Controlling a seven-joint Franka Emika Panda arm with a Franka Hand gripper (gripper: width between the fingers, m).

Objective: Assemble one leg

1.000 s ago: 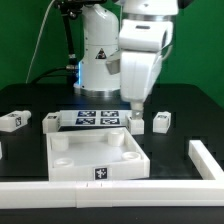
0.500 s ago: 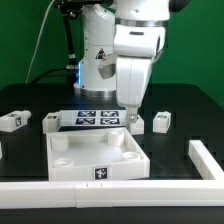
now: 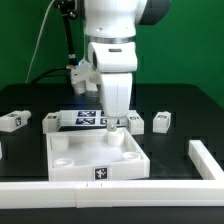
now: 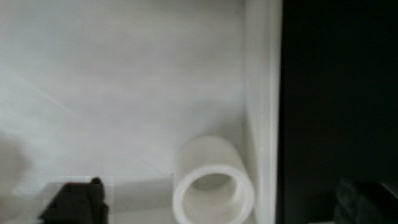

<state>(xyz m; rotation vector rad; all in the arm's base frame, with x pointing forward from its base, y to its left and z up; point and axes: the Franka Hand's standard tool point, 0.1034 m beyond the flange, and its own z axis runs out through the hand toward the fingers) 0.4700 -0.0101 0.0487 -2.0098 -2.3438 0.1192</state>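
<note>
Several small white legs with marker tags stand on the black table: two at the exterior view's left (image 3: 12,121) (image 3: 50,121) and two at its right (image 3: 137,124) (image 3: 161,121). My gripper (image 3: 113,123) hangs low over the back right corner of the large white tray-like piece (image 3: 60,170), left of the nearest leg and apart from it. In the wrist view the gripper (image 4: 219,203) is open and empty. Its dark fingertips (image 4: 75,200) stand either side of a round corner socket (image 4: 214,185) of the tray.
The marker board (image 3: 88,120) lies behind the tray, partly hidden by my arm. A long white rail (image 3: 60,192) runs along the table's front and a second white rail (image 3: 206,160) lies at the exterior view's right.
My arm has swung toward the exterior view's left, from above the right-hand legs to the tray's back right corner, and come lower. No leg has moved.
</note>
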